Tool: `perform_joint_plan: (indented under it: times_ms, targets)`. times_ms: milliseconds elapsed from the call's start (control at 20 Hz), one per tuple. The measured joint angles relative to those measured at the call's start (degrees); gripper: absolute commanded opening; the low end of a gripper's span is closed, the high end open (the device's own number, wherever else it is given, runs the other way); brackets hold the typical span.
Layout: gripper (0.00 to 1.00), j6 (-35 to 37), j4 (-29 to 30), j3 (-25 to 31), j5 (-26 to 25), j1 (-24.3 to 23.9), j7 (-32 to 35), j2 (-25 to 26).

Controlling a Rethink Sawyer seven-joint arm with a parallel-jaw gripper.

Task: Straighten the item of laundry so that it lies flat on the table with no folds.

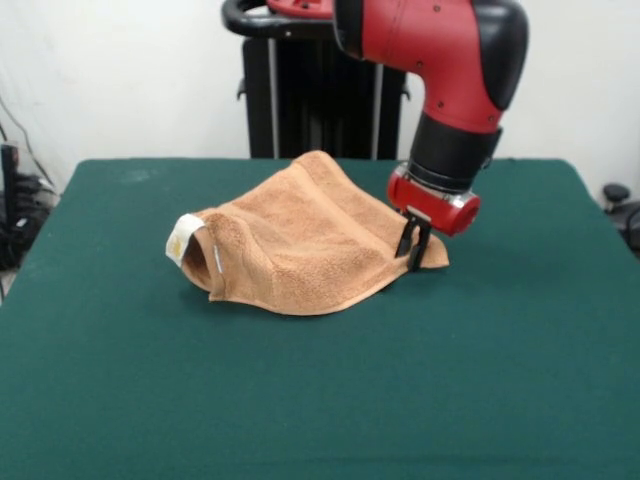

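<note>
The light-brown terry towel [300, 240] lies humped and folded on the dark green table [320, 400], a little left of centre. Its left end is curled over, with the white sewn-in label [183, 238] showing there. My gripper [415, 255] comes down from the red and black arm at the towel's right corner. Its black fingers [408, 238] are close together and pinch the towel's right edge, right at the table surface.
The robot's black pedestal [310, 100] stands behind the table's far edge. Dark cables and gear [15, 210] sit off the table's left side, and a dark object [620, 200] off its right side.
</note>
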Motion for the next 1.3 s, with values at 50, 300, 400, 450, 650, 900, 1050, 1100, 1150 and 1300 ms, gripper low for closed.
perform_joint_plan:
  times_ms: [50,300,400,450,650,900,1050,1100,1150,1300]
  targets:
    - [0.0,0.1,0.0,0.0,0.0,0.0,0.0,0.0]
    - [0.0,0.2,0.0,0.0,0.0,-0.1,0.0,0.0]
    - [0.0,0.2,0.0,0.1,0.0,-0.1,0.0,-0.1]
    - [0.0,0.2,0.0,0.2,0.0,-0.3,0.0,-0.1]
    - [0.0,0.4,0.4,1.5,-0.9,-1.9,0.0,-0.8]
    - [0.0,0.5,1.6,5.3,-3.2,-6.7,0.0,-2.3]
    - [0.0,1.0,2.2,7.7,-4.6,-9.7,0.0,-3.1]
    - [0.0,1.1,2.4,8.4,-4.9,-10.4,0.0,-3.3]
    - [0.0,1.1,2.5,8.6,-5.0,-10.8,0.0,-3.4]
    - [0.0,1.2,3.0,9.8,-5.1,-12.2,0.0,-3.7]
